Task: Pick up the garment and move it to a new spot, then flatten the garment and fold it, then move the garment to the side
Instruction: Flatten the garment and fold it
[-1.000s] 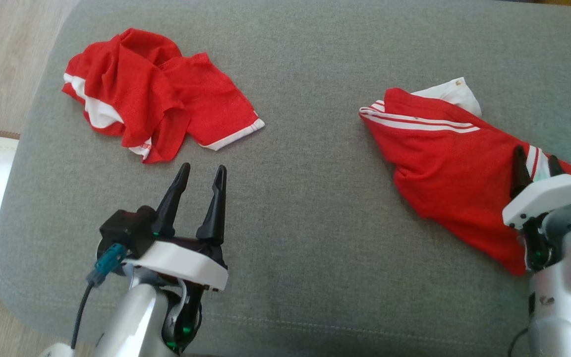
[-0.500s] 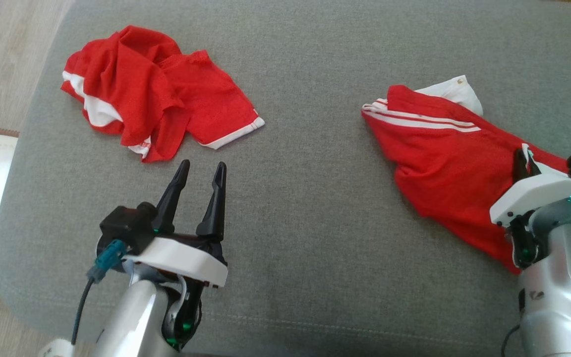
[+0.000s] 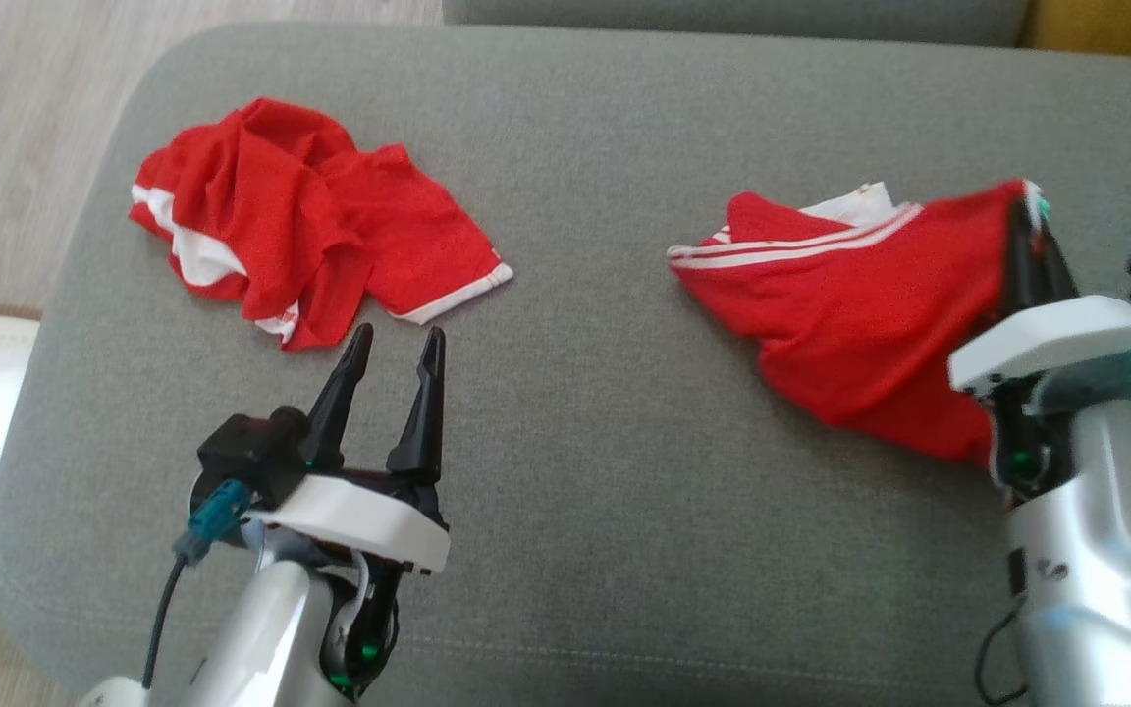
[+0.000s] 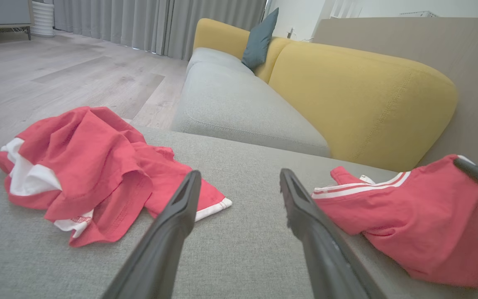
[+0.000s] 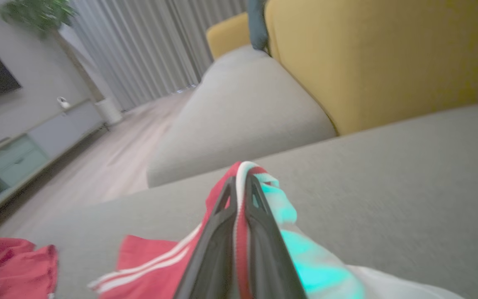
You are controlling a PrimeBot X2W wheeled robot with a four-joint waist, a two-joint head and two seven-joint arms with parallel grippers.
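A grey cushion [image 3: 585, 147] carried two red garments. The right hand [image 3: 1029, 201] was clamped tight on the edge of the red garment with white stripes [image 3: 850, 314], at the cushion's right side. The pinched edge stood raised while the rest lay on the cushion. The left hand [image 3: 399, 339] hovered with fingers spread, holding nothing, near a crumpled red and white garment [image 3: 300, 216] on the left. A yellow sofa back [image 4: 363, 95] stood behind.

Soft daylight; motion blur; teal glow on garment [image 5: 305, 270]
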